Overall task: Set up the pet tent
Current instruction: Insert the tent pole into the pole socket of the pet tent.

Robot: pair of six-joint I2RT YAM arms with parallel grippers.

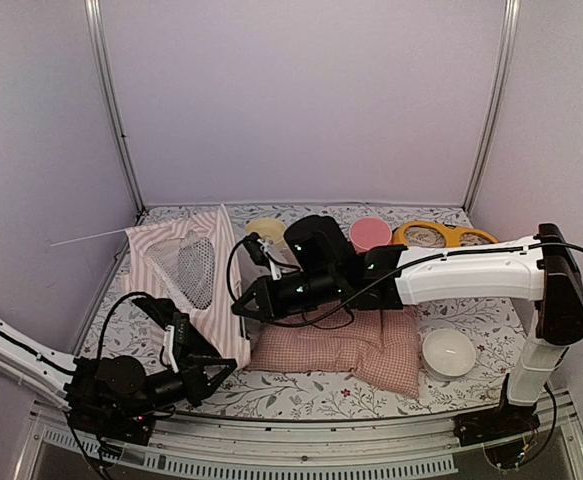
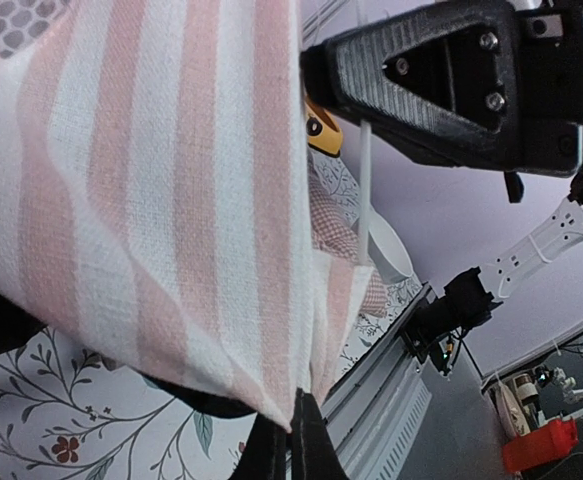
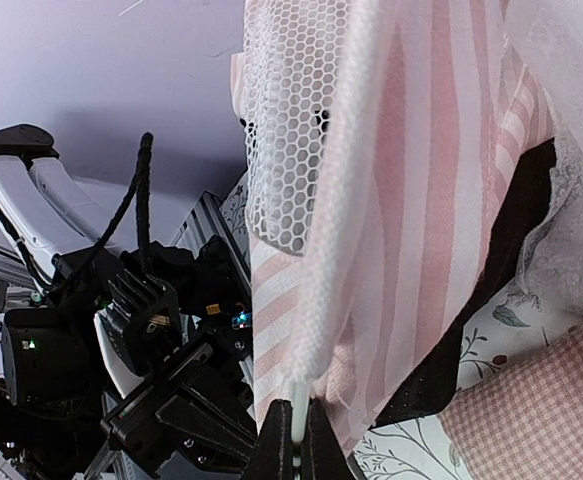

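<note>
Top external: the pink-and-white striped, mesh-windowed pet tent (image 1: 196, 275) is held slanting far-left to near-right, pinched by left fingers (image 2: 311, 447) and right fingers (image 3: 323, 442).

matt, coarsely woven cloth on the pink-and-white striped fabric pet tent (image 2: 171, 200), with honeycomb mesh window (image 3: 286, 150); matt checked pink cloth cushion (image 1: 351, 350); smooth round white bowl (image 1: 448, 352).
</note>
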